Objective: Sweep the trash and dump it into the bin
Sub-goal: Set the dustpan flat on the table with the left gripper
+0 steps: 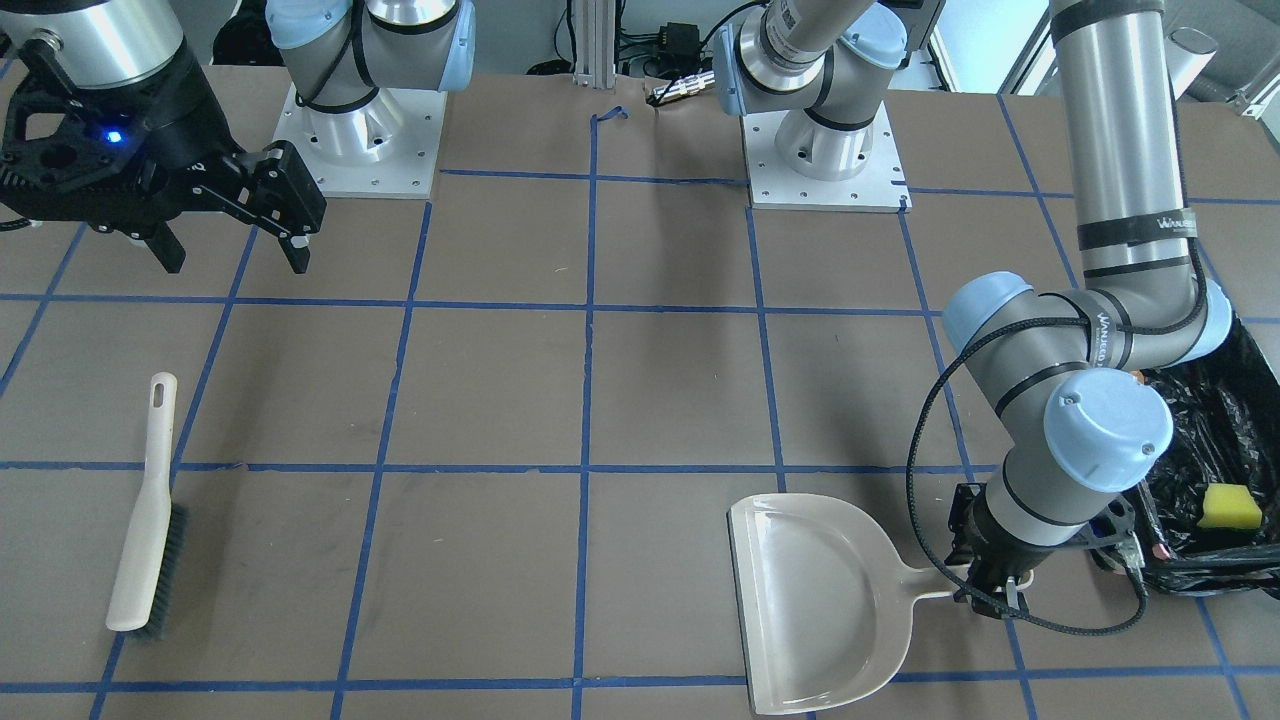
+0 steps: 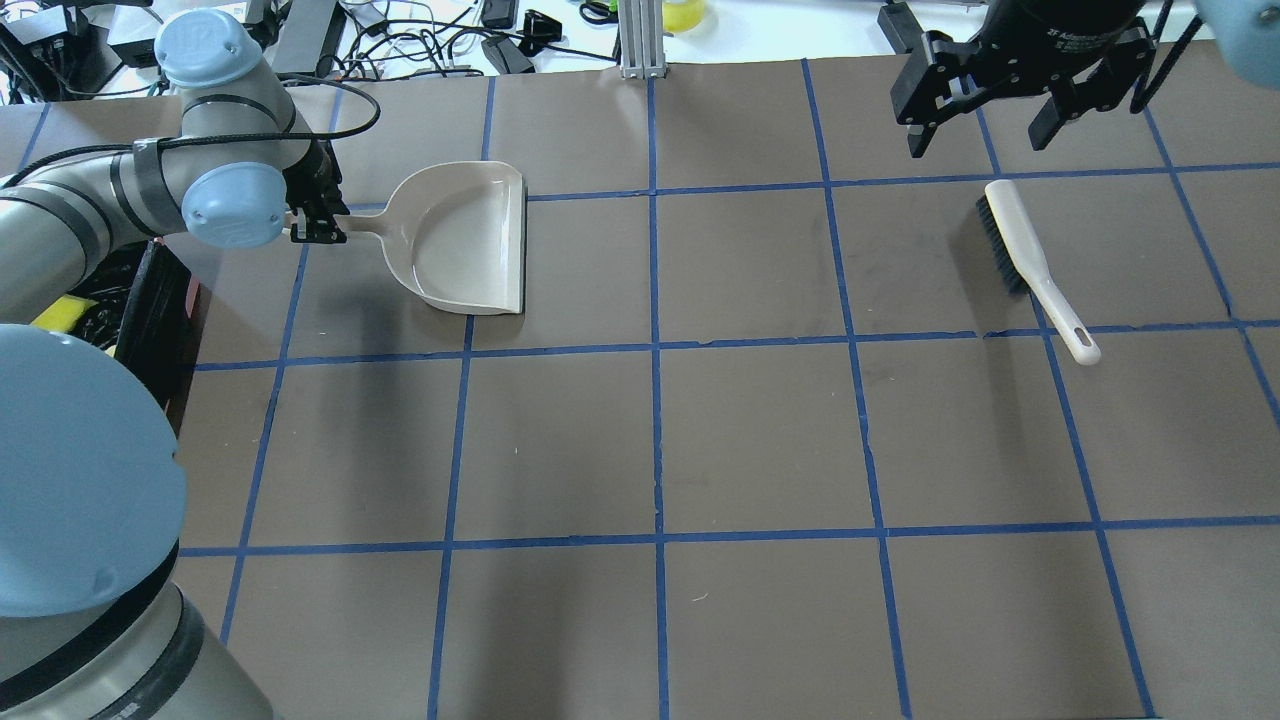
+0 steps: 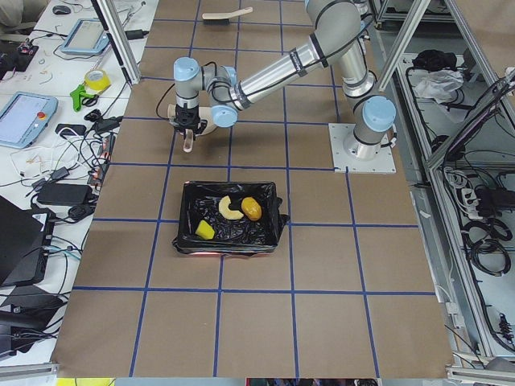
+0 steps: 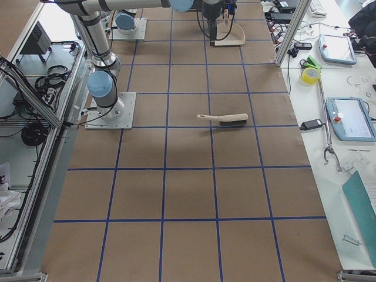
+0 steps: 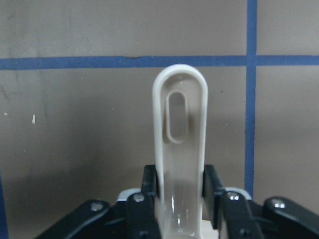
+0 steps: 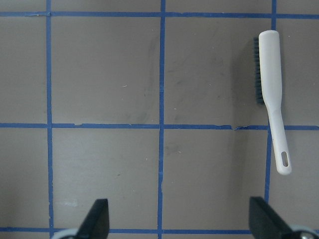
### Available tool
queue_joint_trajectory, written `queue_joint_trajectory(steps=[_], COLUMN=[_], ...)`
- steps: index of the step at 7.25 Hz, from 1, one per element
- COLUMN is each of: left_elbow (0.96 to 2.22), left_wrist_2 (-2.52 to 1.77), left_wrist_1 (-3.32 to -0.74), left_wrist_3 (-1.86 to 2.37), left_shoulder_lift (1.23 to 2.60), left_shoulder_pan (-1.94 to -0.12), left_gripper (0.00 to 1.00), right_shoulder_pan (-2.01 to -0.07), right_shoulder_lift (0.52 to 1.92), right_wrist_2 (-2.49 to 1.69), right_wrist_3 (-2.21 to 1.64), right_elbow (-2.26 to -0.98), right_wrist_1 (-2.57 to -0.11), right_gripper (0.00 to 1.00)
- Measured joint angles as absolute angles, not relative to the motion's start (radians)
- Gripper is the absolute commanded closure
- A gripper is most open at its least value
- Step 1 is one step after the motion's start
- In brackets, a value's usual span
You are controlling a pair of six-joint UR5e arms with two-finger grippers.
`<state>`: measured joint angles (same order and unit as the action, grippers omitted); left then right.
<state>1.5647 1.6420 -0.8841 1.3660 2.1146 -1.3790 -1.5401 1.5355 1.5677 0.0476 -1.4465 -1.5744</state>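
The trash lies inside the bin, a box lined with black plastic: a croissant, a tan-brown lump and a yellow sponge. The sponge also shows in the bin in the front view. My left gripper is opening around the handle of the beige dustpan, which rests flat and empty on the table beside the bin. My right gripper hangs open and empty above the table, apart from the brush.
A beige hand brush lies on the table below my right gripper; the same brush shows at the right of the right wrist view. Both arm bases are bolted at the table's robot side.
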Motion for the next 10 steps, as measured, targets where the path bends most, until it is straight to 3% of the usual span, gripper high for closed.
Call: queue_joint_trajectory(steps=[4, 5, 6, 10], left_elbow=[1.591, 1.591, 1.591, 1.588], left_wrist_2=[1.641, 1.642, 1.642, 1.638], left_wrist_1=[-0.891, -0.889, -0.884, -0.877], left_wrist_3=[1.354, 1.349, 1.348, 1.308], left_shoulder_lift=[2.091, 2.093, 2.095, 2.085], left_shoulder_pan=[-1.379, -1.379, -1.379, -1.379], left_gripper=[0.52, 0.7, 1.0, 1.0], right_shoulder_pan=[-1.54, -1.54, -1.54, -1.54], right_shoulder_lift=[1.536, 1.535, 1.536, 1.536], right_wrist_2=[1.568, 1.568, 1.568, 1.568], right_wrist_3=[0.048, 0.049, 0.049, 0.048], right_elbow=[-1.447, -1.447, -1.447, -1.451], right_wrist_1=[-1.574, -1.574, -1.574, -1.575], right_gripper=[0.0, 0.0, 0.0, 0.0])
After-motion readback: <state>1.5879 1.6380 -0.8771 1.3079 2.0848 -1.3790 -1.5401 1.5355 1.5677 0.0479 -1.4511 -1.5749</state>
